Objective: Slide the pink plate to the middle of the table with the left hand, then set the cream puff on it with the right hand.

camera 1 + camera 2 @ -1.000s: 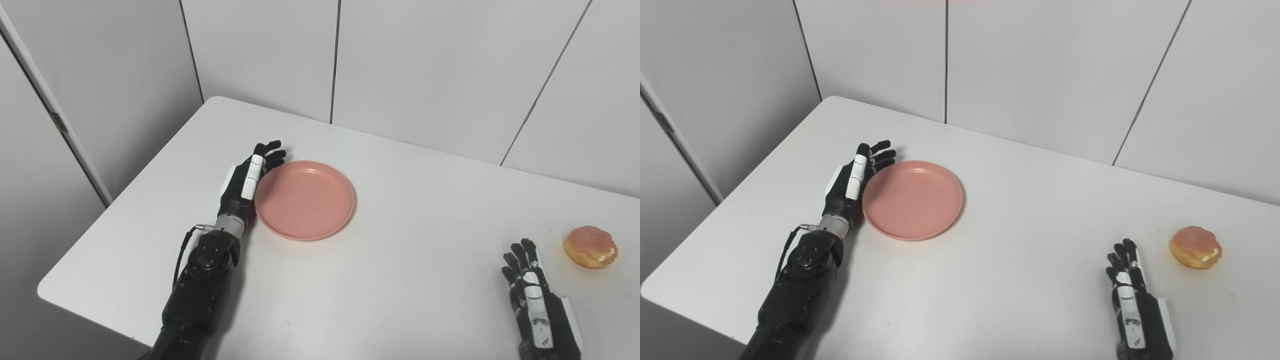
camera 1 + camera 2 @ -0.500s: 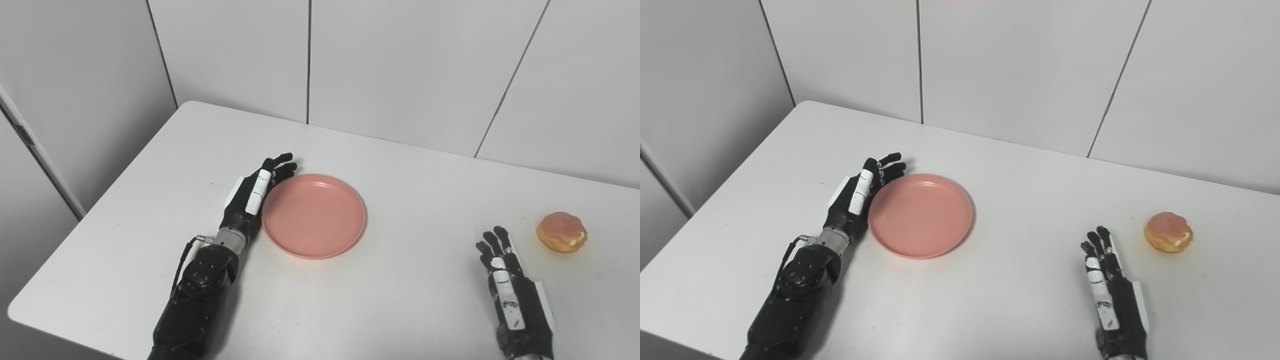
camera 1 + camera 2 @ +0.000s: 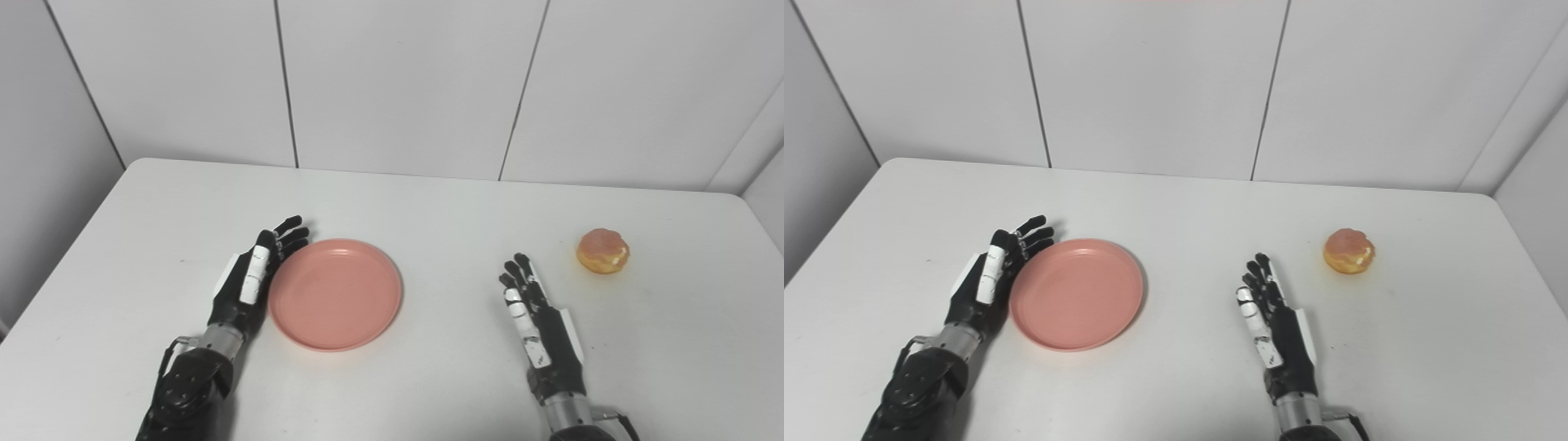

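The pink plate (image 3: 335,293) lies flat on the white table (image 3: 429,202), a little left of centre. My left hand (image 3: 251,278) stands on its edge, open, with its palm against the plate's left rim and its fingers stretched along it. A golden cream puff (image 3: 603,250) with a pinkish top sits on the table at the right. My right hand (image 3: 539,321) is open too, edge-on to the table, holding nothing, a short way to the left of and nearer than the puff.
Grey wall panels (image 3: 404,86) close off the table's far edge. The table's left edge (image 3: 55,263) and right corner (image 3: 744,199) are in view. Bare tabletop lies between the plate and the right hand.
The camera has swung right, so the whole scene shifted left. The plate, with the left hand against its rim, now sits nearer the table's middle. The right hand stays open beside the puff.
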